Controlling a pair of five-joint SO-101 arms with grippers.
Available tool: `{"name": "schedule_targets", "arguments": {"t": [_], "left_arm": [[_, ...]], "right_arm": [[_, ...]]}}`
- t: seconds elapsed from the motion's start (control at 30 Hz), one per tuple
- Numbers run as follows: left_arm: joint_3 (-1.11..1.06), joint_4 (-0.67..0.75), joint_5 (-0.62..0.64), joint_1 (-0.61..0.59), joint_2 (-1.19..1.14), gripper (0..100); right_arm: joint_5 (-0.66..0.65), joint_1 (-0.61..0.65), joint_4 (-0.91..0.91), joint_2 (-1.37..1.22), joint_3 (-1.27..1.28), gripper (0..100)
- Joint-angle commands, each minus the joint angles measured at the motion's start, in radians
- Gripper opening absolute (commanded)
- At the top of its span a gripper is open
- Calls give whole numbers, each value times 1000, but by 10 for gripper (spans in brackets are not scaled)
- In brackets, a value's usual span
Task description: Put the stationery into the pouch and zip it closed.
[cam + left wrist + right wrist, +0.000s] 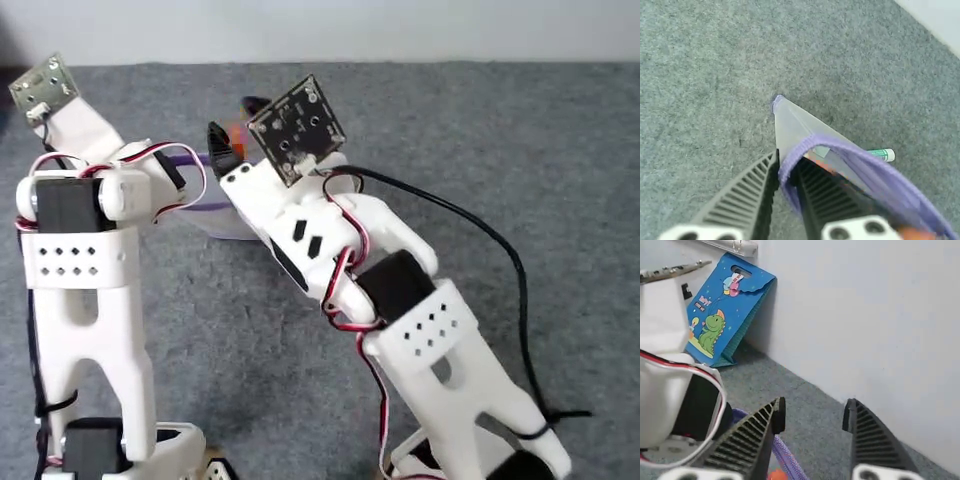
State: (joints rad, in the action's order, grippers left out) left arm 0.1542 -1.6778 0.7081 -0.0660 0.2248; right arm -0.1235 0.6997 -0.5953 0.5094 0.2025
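Left hand (784,163) pinching the translucent, purple-trimmed plastic pouch (795,131); right hand (814,412) hanging open.
The left hand is clamping the pouch's rim above the grey carpet-like counter (700,75), a green-and-white tube end (882,154) showing past its edge. A blue paper gift bag (720,315) bearing a green dinosaur is leaning against the white wall (865,315), its lettering unreadable.

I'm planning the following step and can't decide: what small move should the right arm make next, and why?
Probably tilt the right gripper down toward the pouch. Its jaws are open and empty, aimed at the wall, while the left gripper pinches the pouch's purple rim. A green-tipped pen lies beside the pouch, seemingly outside it.
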Motion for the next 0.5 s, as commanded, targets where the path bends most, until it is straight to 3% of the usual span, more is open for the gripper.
{"name": "schedule_targets", "arguments": {"t": [0.0, 0.3, 0.47], "left_arm": [[-25, 5, 35, 2, -11, 13], [-24, 5, 37, 2, -8, 13], [-22, 5, 37, 2, -3, 13]], "right_arm": [[-12, 15, -7, 56, -9, 190], [-12, -15, -64, 120, -9, 5], [-6, -116, -255, 182, -11, 14]]}}
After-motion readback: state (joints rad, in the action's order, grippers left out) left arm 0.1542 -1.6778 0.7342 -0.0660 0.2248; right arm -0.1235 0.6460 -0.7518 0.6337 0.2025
